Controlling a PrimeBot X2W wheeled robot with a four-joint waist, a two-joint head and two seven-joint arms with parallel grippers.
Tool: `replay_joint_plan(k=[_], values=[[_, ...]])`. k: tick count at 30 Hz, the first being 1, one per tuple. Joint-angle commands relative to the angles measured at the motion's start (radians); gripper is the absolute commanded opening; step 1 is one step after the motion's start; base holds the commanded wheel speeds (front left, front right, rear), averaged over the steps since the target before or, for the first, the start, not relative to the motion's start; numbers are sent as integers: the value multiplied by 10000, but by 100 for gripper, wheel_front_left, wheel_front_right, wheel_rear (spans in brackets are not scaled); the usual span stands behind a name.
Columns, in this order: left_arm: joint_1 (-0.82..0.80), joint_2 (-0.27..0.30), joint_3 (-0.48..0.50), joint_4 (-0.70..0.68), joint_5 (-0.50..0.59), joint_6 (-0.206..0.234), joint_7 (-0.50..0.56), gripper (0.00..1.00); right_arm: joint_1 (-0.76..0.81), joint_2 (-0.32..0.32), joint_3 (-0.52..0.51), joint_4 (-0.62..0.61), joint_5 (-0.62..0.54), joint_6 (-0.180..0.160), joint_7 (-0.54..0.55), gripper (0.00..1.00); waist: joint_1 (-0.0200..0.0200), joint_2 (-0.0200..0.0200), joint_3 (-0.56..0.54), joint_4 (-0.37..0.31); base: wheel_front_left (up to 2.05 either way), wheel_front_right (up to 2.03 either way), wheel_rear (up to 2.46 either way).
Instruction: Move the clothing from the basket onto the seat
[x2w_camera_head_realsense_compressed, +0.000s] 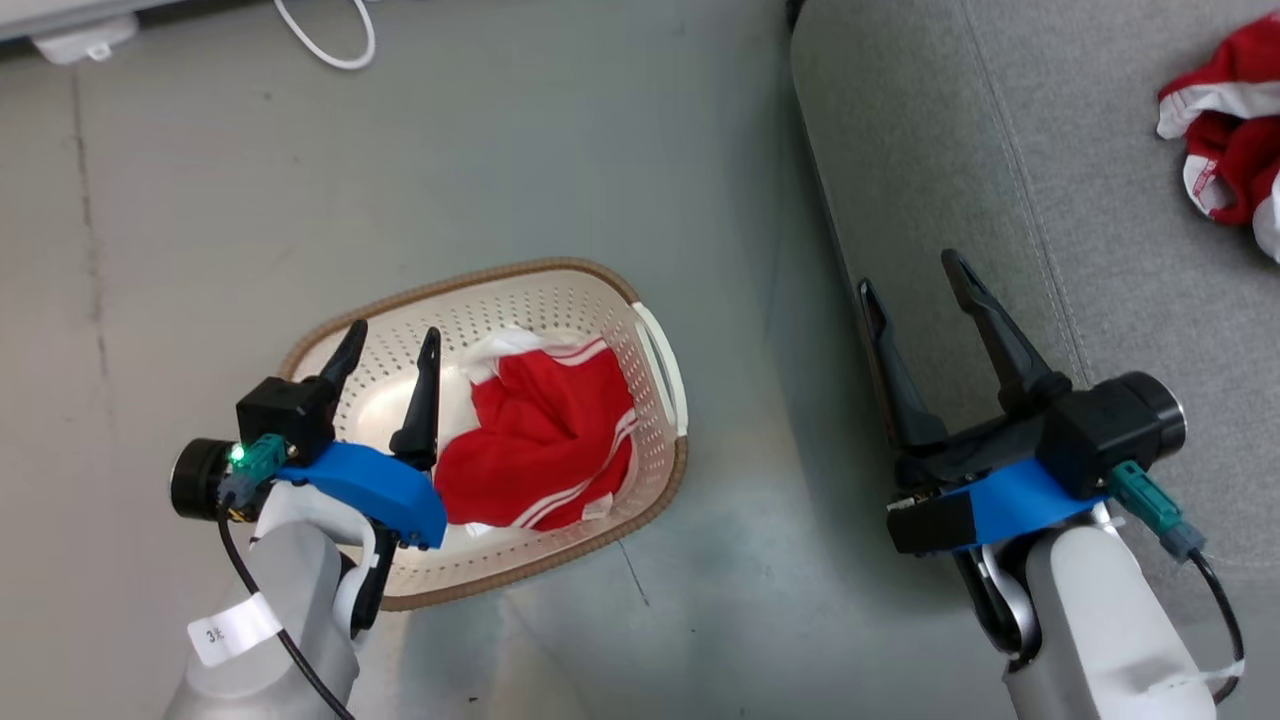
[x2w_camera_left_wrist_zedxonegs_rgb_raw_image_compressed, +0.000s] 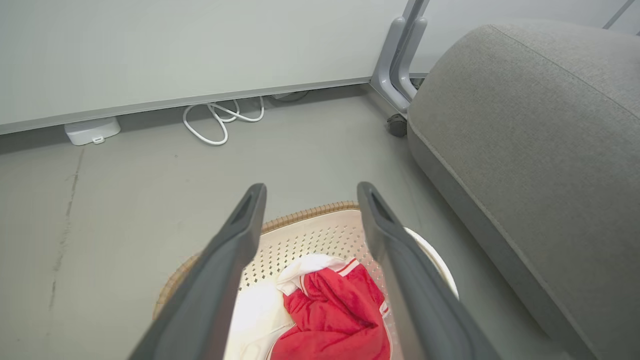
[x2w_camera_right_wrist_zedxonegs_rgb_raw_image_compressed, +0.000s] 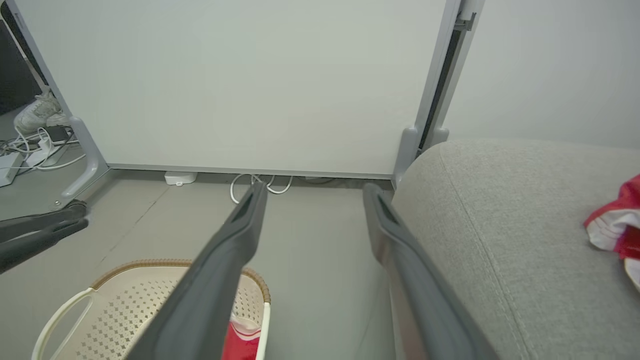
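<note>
Red garment (x2w_camera_head_realsense_compressed: 535, 440) lies crumpled in basket (x2w_camera_head_realsense_compressed: 560, 300), which stands on floor (x2w_camera_head_realsense_compressed: 500, 150) beside seat (x2w_camera_head_realsense_compressed: 950, 150). Second red garment (x2w_camera_head_realsense_compressed: 1225, 150) already on seat, well apart from basket. Left gripper (x2w_camera_head_realsense_compressed: 395, 330) above basket's left half, jaws spread, empty. Right gripper (x2w_camera_head_realsense_compressed: 908, 270) over seat edge, jaws spread, empty.

Risks:
- Left gripper catching perforated wall on descent, tipping basket.
- Shallow pinch taking single fold, cloth slipping out.
- Cloth dragging across floor mid-transfer.

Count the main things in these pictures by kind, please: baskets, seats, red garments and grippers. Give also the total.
basket: 1
seat: 1
red garments: 2, the garment in the basket and the garment on the seat
grippers: 2, the left gripper and the right gripper, both open and empty
Total: 6
</note>
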Motion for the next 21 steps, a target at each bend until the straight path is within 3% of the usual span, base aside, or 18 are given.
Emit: replay_joint_plan(k=[1,12,21], values=[[-246,131,-52,73,-23,-18,-48,100,-282,18,70,-11,104,1,-93,100,-3,0,941,-723,0,0,0],[-1444,1019,-1166,1197,191,-18,-48,100,-1030,20,634,86,639,1,-331,100,-3,0,2515,-1830,0,0,0],[-2152,1609,-2894,1836,-311,-18,204,100,-1178,20,929,-229,1148,1,-343,100,-3,0,3317,-2357,0,0,0]])
